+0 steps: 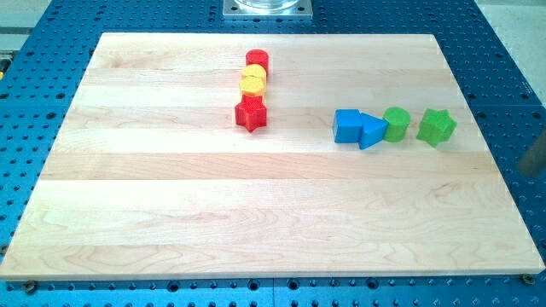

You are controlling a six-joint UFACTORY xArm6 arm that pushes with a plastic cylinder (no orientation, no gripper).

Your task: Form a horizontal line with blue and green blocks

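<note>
Wooden board (256,213) — blue cube (346,125), blue triangle (372,130), green cylinder (397,124), green star (436,127) aligned.

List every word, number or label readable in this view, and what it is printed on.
None: no readable text anywhere.
The wooden board, the blue cube, blue triangle, green cylinder, green star and the other blocks carry no markings.
My tip is not clearly visible.

wooden board (171,213) carries red cylinder (257,60), yellow block (252,82), perhaps round, red star (251,113), blue cube (347,125), blue triangle (372,130), green cylinder (397,124), green star (436,126).
</note>
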